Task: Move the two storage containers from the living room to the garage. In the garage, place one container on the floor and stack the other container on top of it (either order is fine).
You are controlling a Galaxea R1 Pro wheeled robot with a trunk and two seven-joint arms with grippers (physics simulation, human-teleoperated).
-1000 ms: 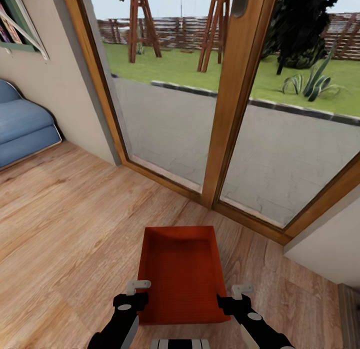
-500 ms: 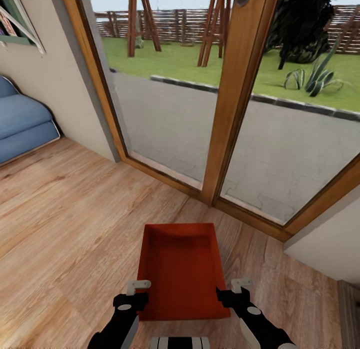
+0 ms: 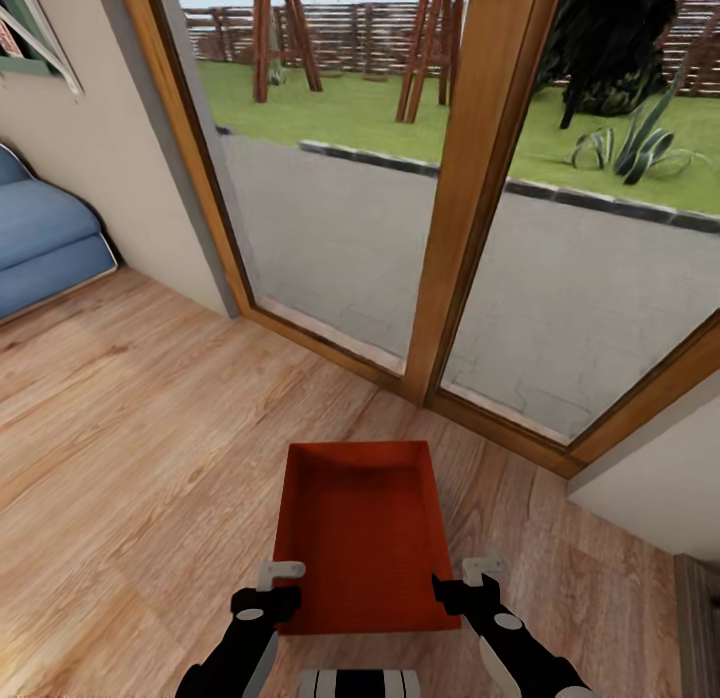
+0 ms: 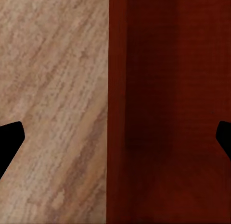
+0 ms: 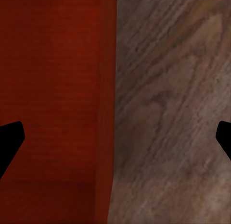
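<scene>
So the head camera took in the whole scene: one rust-red bin (image 3: pixel 362 533) sat on the light wood-plank floor (image 3: pixel 130 428) just short of the wood-framed glass doors (image 3: pixel 470 188), with a blue cushion seat (image 3: pixel 45 243) off to the left and a lawn outside. The wrist cameras gave only close-ups. On the left one, the bin's wall (image 4: pixel 144 108) ran straight up beside pale floor grain; on the right one, the wall (image 5: pixel 103 108) bordered darker, shadowed planks.

Both arms reached forward and down, one on each side of the bin's near end. The left gripper (image 3: pixel 277 588) and right gripper (image 3: pixel 470 583) both looked spread wide, each straddling a side wall, not squeezing it.

The bin was rectangular, shallow, slightly flared, with a plain flat bottom.
</scene>
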